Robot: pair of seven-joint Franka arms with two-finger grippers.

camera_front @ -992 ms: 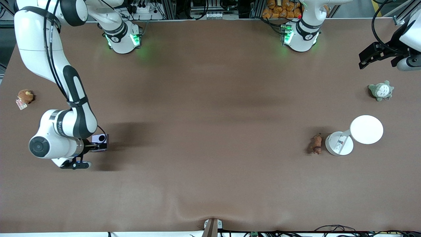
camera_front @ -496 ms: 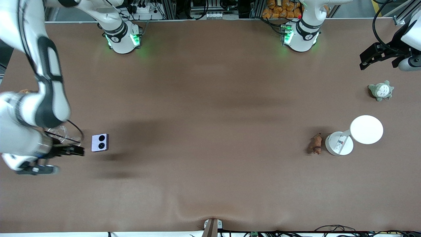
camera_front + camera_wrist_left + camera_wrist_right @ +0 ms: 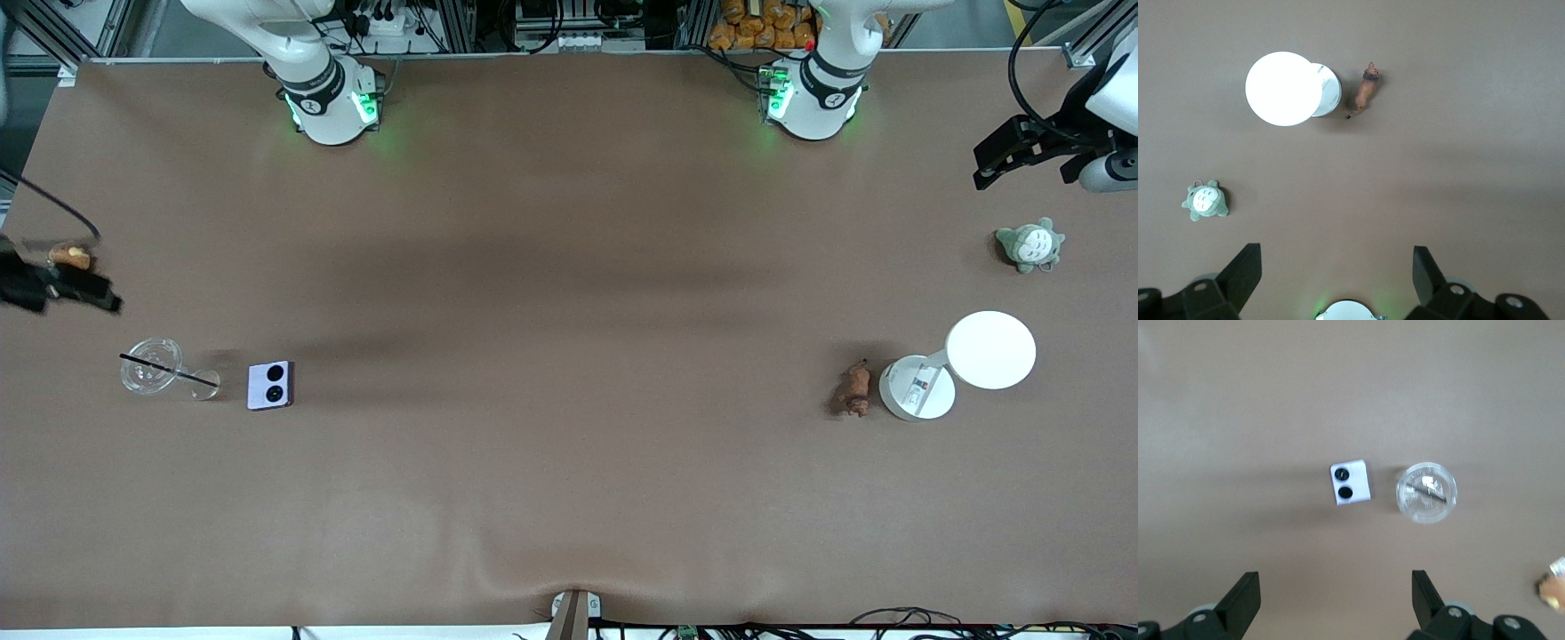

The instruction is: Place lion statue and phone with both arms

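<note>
Both grippers, left (image 3: 1337, 277) near the green plush and right (image 3: 1335, 600) near the brown plush, hang spread wide, holding nothing.

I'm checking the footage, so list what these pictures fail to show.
- Right hand: front view, motion-blurred and cut by the edge.
- Brown plush: front view, partly hidden by that hand; right wrist view, cut off and blurred.
- Lion statue: too small for detail.
- Lamp label: unreadable.
</note>
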